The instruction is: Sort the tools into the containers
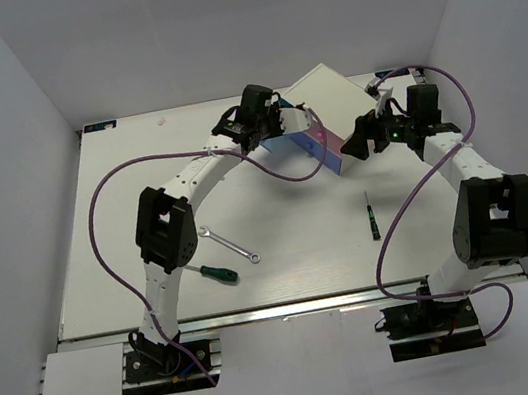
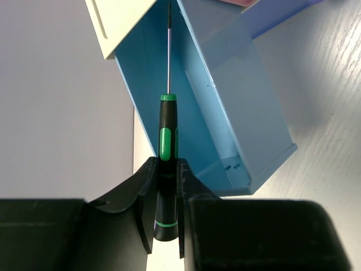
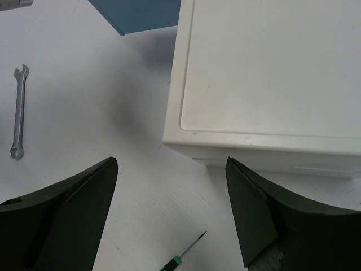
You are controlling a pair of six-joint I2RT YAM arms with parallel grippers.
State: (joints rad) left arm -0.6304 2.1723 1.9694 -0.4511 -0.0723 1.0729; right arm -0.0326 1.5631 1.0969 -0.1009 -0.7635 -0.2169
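My left gripper [image 2: 166,164] is shut on a thin dark mini screwdriver [image 2: 167,121] with green bands, its shaft pointing into the open blue drawer [image 2: 225,113]. From above, this gripper [image 1: 271,120] hovers over the blue drawer [image 1: 281,146], which is pulled out of the white cabinet [image 1: 333,95]; a pink drawer [image 1: 330,146] shows beside it. My right gripper [image 3: 172,164] stands open over bare table by the cabinet [image 3: 265,73], holding nothing. On the table lie another mini screwdriver [image 1: 371,215], a silver wrench [image 1: 229,245] and a green-handled screwdriver [image 1: 214,272].
White walls close in the table [image 1: 305,261] on three sides. Purple cables loop from both arms over the table. The wrench [image 3: 18,110] and the lying mini screwdriver's tip [image 3: 183,254] show in the right wrist view.
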